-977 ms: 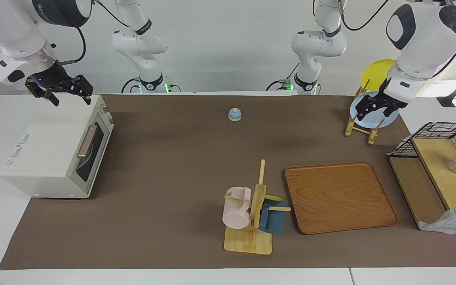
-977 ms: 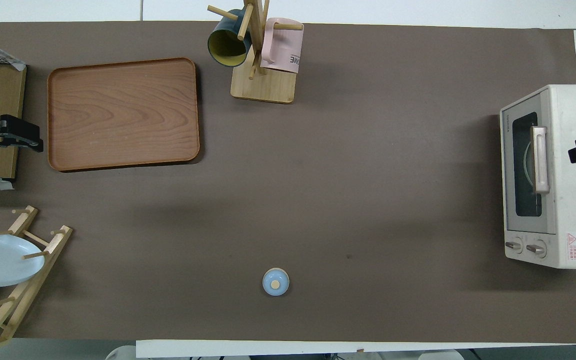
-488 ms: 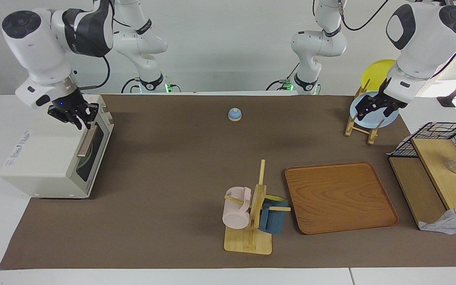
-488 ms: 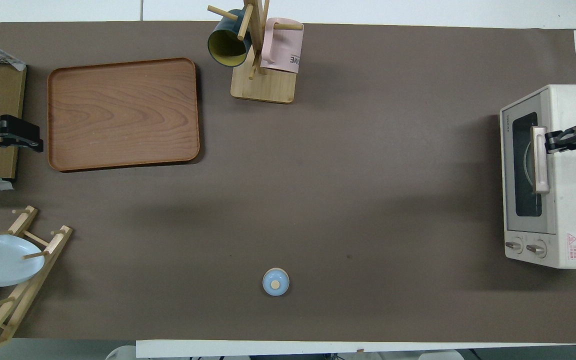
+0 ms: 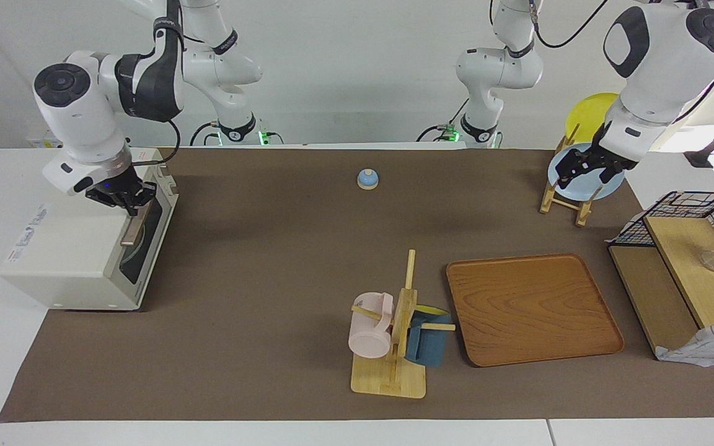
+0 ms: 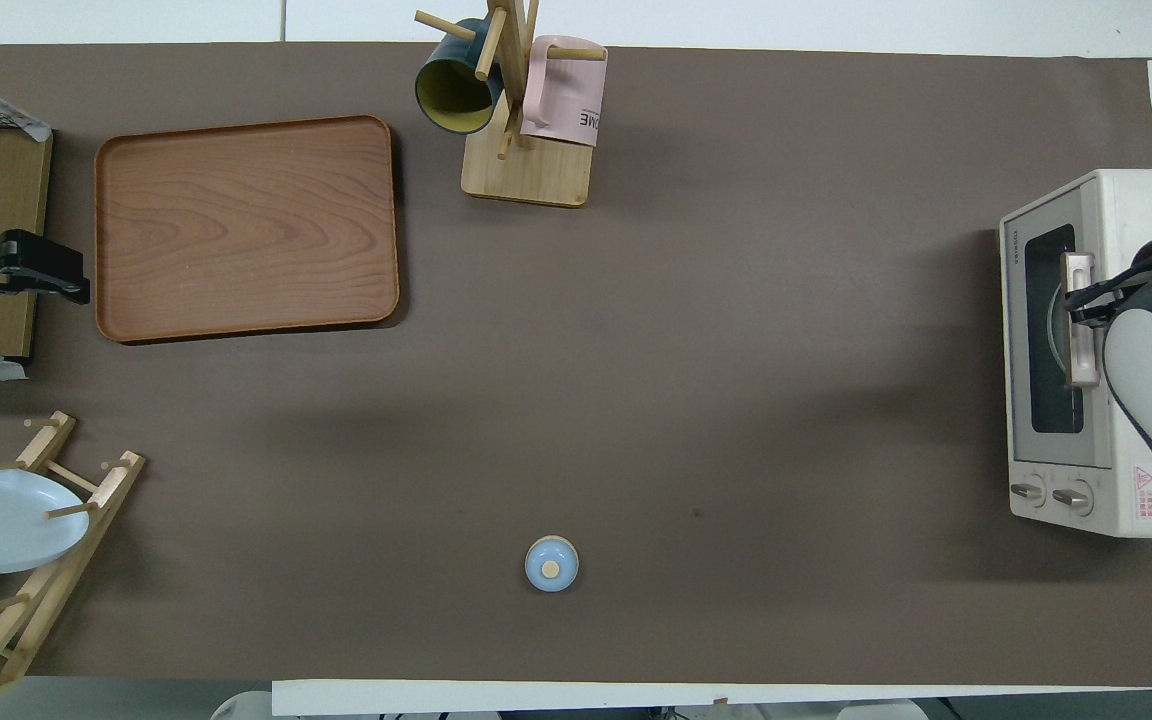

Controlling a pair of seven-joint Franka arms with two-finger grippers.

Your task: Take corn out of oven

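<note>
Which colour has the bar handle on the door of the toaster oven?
Beige, a pale greyish tone; the bar handle shows best in the overhead view.

I count one oven (image 5: 87,244) at my right arm's end of the table. Two mugs hang on one wooden mug tree (image 5: 401,322): a pink mug (image 5: 369,325) and a blue mug (image 5: 426,337). One wooden tray (image 5: 532,308) lies beside them. Two plates stand in one plate rack (image 5: 564,192): a pale blue plate (image 5: 586,171) and a yellow plate (image 5: 589,114). There is one small blue bell (image 5: 367,179) and one black wire basket (image 5: 691,214).
</note>
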